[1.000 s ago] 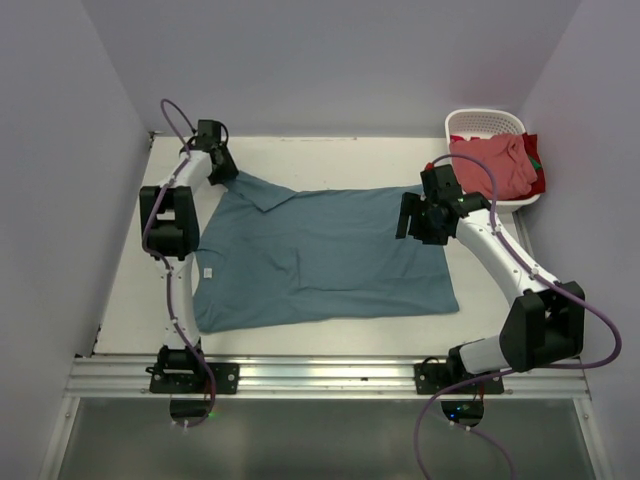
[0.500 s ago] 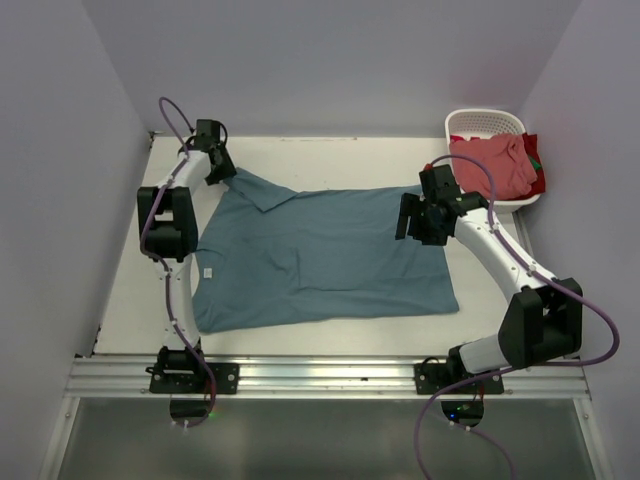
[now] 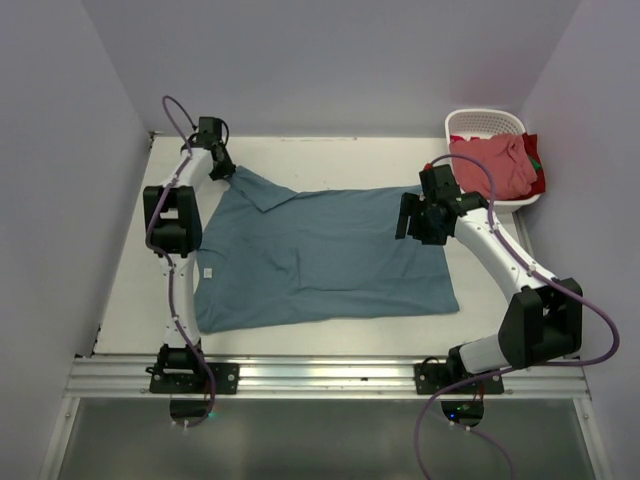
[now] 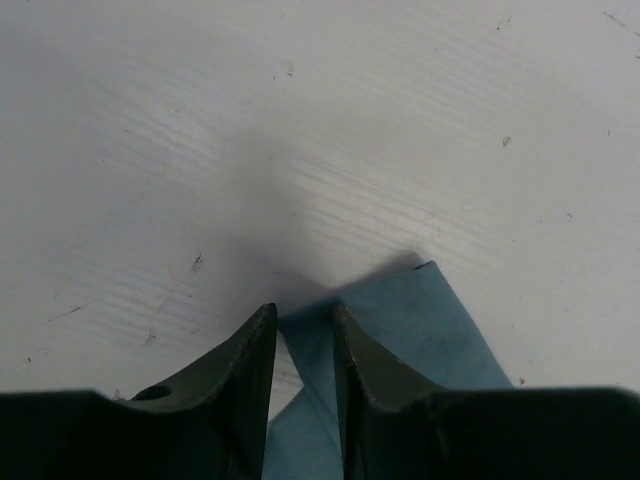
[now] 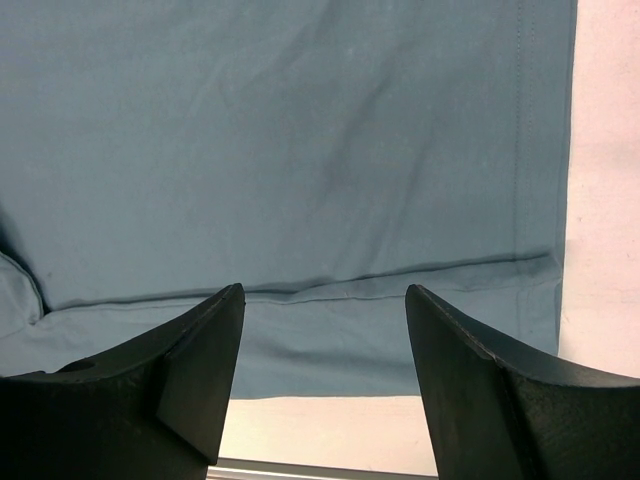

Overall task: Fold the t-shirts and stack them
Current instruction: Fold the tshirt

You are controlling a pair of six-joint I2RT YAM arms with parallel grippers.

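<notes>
Ideally the left gripper point(image 4: 303, 322), fingers closing on a sleeve tip of the spread-out teal t-shirt point(image 3: 320, 255) at the end farthest from the white basket point(image 3: 485, 122), should draw it gently outward and flat. Meanwhile the right gripper point(image 5: 325, 300), jaws wide apart over the hem on the basket side, should come down to pin it. Since a second ago only the left elbow point(image 3: 172, 215) has edged basketward; the shirt lies unmoved.

Both the left arm point(image 3: 180, 310) and right arm point(image 3: 495, 245) are white tubes with chunky black joint housings point(image 3: 172, 220) and a purple cable point(image 3: 166, 106) looped along each. Black base plates point(image 3: 195, 378) sit bottom of frame. The left gripper point(image 4: 303, 310) and right gripper point(image 5: 324, 290) have dark matte wedge fingers.
</notes>
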